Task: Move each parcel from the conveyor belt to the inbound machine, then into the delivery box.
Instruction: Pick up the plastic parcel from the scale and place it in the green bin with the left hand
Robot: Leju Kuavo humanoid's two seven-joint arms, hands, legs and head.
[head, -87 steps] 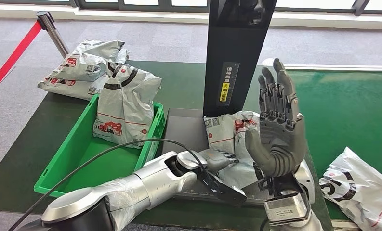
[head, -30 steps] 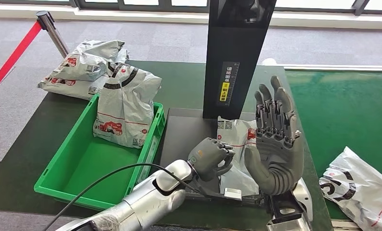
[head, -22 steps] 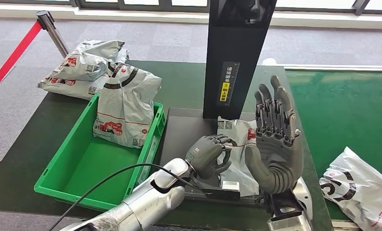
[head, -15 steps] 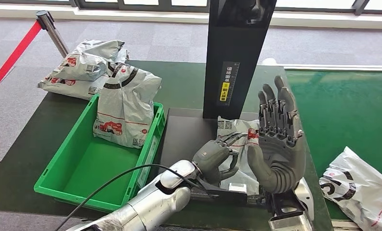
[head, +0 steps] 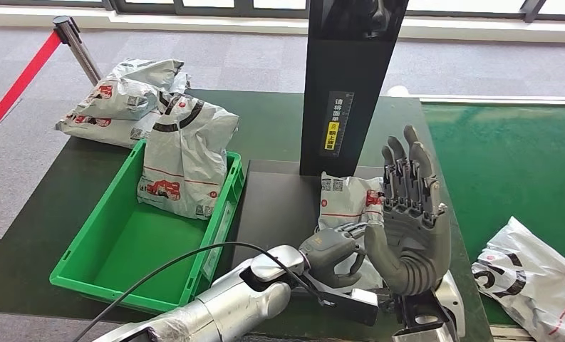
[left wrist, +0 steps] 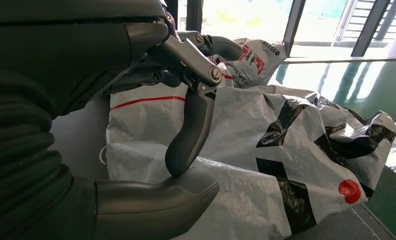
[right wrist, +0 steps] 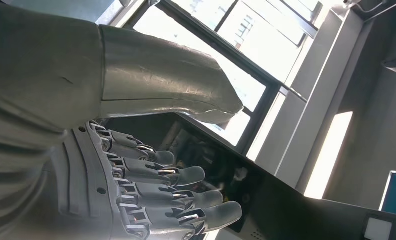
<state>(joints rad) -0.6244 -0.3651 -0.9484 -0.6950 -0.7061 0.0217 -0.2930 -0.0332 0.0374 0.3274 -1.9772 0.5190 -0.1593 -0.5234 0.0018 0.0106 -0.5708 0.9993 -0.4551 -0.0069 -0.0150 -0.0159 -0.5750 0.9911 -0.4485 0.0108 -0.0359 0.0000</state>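
Reaching farther right, my left hand point(head: 334, 251) is at the parcel point(head: 348, 203) on the inbound machine point(head: 276, 196); right hand point(head: 407, 217) is hanging released.

Parcel point(head: 347, 203) on the scanner plate – thin crinkled plastic film, slightly glossy, grey-white with red and black print. Left hand point(head: 334, 248) – smooth matt grey plastic shell, fingers point(left wrist: 188, 132) with bare metal pins. Left arm point(head: 229, 303) – brushed silver metal. Crate point(head: 115, 235) – glossy green hard plastic. Tabletop point(head: 44, 206) matt dark green; scanner post point(head: 350, 78) satin black.
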